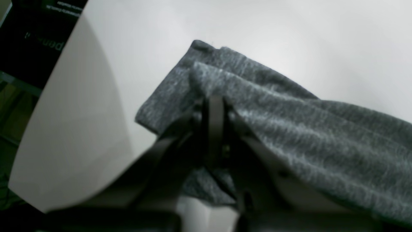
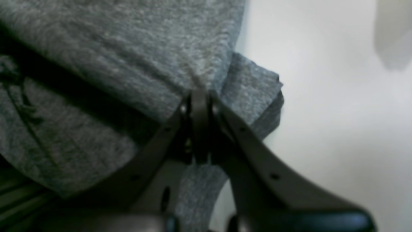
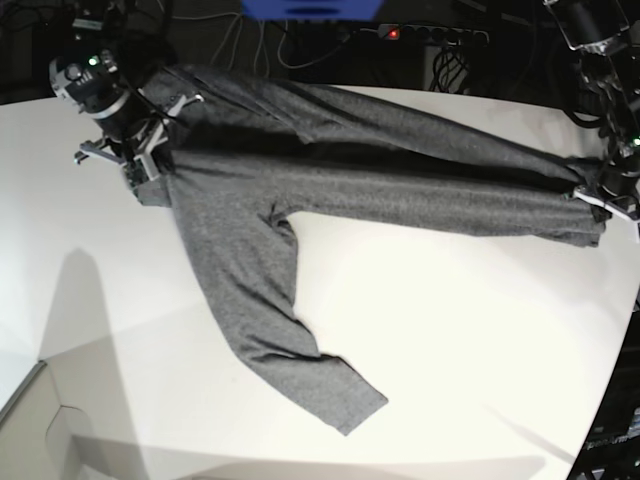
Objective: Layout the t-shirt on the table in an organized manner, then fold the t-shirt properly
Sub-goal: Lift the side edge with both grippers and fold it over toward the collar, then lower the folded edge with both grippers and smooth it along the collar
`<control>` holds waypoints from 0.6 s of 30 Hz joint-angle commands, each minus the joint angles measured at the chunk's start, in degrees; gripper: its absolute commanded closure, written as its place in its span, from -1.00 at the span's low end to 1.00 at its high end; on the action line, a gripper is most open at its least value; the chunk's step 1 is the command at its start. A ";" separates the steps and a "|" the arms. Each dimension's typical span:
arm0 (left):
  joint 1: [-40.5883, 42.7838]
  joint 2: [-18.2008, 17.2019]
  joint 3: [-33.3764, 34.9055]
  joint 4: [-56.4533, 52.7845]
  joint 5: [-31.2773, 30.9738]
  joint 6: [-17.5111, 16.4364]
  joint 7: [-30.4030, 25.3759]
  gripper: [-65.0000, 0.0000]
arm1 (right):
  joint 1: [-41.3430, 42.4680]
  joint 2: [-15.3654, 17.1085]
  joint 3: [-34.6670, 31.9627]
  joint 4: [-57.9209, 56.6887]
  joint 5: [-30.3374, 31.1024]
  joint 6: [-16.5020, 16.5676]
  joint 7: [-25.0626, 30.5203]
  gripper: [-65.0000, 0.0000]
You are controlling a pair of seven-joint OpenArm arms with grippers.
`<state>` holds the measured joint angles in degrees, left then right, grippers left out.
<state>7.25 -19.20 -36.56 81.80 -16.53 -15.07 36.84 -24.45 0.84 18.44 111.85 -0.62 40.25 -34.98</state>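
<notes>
White tabletop (image 3: 430, 330) fills the foreground of the base view, carrying the t-shirt (image 3: 380, 190), which is stretched long across the far side with one sleeve trailing toward the camera. Its long axis runs straight from claw to claw. At that view's left end the right claw (image 2: 199, 96) is clamped shut on a bunched fold; at the other end the left claw (image 1: 215, 106) pinches the cloth likewise, near the tabletop's curved edge.
</notes>
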 commanded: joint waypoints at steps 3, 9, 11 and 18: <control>-0.96 -1.33 -0.41 0.97 -0.21 0.08 -1.46 0.99 | -0.30 0.26 -0.02 0.98 0.58 -0.25 1.00 1.00; -1.22 -1.68 -0.41 0.97 -0.21 0.08 -1.54 0.99 | -0.30 0.35 0.07 0.72 0.58 -0.25 1.00 1.00; -2.28 -1.68 -0.41 0.79 -0.12 0.08 -1.54 0.99 | -0.30 0.17 -0.02 0.37 0.58 -0.25 1.00 1.00; -2.81 -1.68 -0.41 -1.40 -0.12 0.08 -1.63 0.99 | 0.23 0.08 -0.02 -2.18 0.58 -0.25 1.09 1.00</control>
<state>5.26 -19.51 -36.56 79.40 -16.47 -15.20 36.95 -24.36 0.78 18.31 108.88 -0.62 40.23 -35.07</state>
